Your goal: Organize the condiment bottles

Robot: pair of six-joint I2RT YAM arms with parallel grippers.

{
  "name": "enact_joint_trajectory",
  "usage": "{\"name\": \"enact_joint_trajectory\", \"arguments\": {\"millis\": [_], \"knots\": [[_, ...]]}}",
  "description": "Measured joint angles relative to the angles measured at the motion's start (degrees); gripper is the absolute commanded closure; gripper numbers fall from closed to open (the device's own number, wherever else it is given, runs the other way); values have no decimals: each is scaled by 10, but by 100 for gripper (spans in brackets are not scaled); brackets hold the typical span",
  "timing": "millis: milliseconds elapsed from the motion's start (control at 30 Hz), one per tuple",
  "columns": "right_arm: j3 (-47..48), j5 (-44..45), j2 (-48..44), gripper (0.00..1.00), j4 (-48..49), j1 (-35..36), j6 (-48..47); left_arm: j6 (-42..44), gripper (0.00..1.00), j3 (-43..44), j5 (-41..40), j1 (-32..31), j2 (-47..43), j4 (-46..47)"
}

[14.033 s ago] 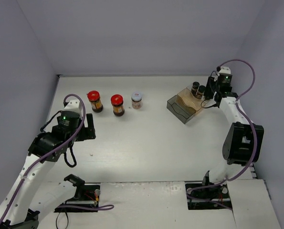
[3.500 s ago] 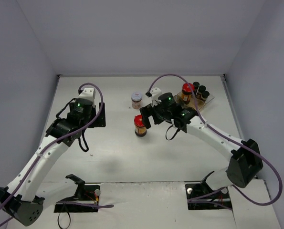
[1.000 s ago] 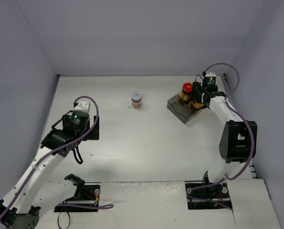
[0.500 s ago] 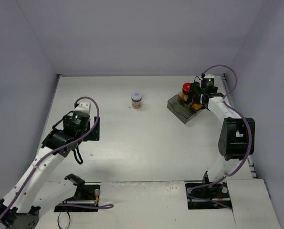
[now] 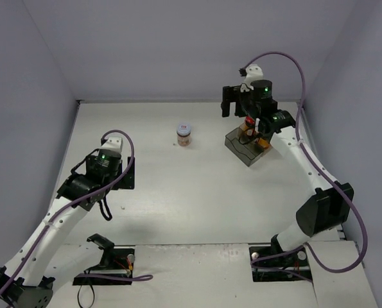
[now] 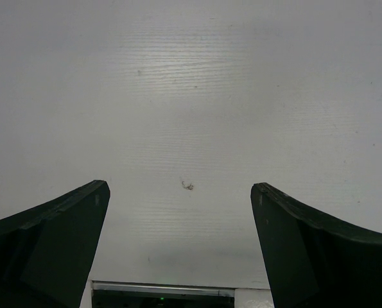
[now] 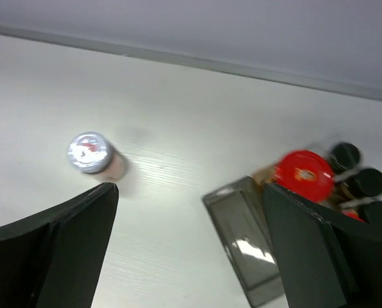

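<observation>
A white-lidded pinkish jar (image 5: 184,133) (image 7: 91,154) stands alone on the table at the back centre. The smoky tray (image 5: 241,146) (image 7: 245,234) lies to its right. At the tray's far end I see a red-lidded jar (image 5: 248,125) (image 7: 304,174), with three black-capped bottles (image 7: 366,182) beside it. My right gripper (image 5: 235,108) (image 7: 189,192) hangs open and empty, high above the tray's left end. My left gripper (image 5: 128,174) (image 7: 179,189) is open over bare table at the left, holding nothing. The right arm hides much of the tray's back in the top view.
The walls close in the table at the back and on both sides. A small speck (image 6: 188,186) lies on the table under the left gripper. The table's near edge (image 6: 165,285) shows at the bottom of the left wrist view.
My right gripper has opened, let go of the red-lidded jar in the tray, and risen up and to the left. The left arm has not moved.
</observation>
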Motion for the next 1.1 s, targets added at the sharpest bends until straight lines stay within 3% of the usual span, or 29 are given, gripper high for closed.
{"name": "enact_joint_trajectory", "arguments": {"millis": [167, 533, 867, 933, 1067, 1100], "knots": [[54, -40, 56, 0, 9, 64, -22, 0, 3, 0, 2, 0, 1, 0], [144, -111, 319, 0, 45, 121, -43, -8, 3, 0, 1, 0, -9, -19], [208, -139, 413, 0, 74, 141, -63, -16, 3, 0, -13, 0, -24, -42], [215, -139, 424, 8, 76, 146, -68, -16, 3, 0, -14, 0, -24, -46], [218, -128, 436, 40, 78, 152, -77, -16, 3, 0, -16, 0, -24, -50], [217, -125, 436, 57, 80, 154, -76, -16, 3, 0, -16, 0, -25, -51]]}}
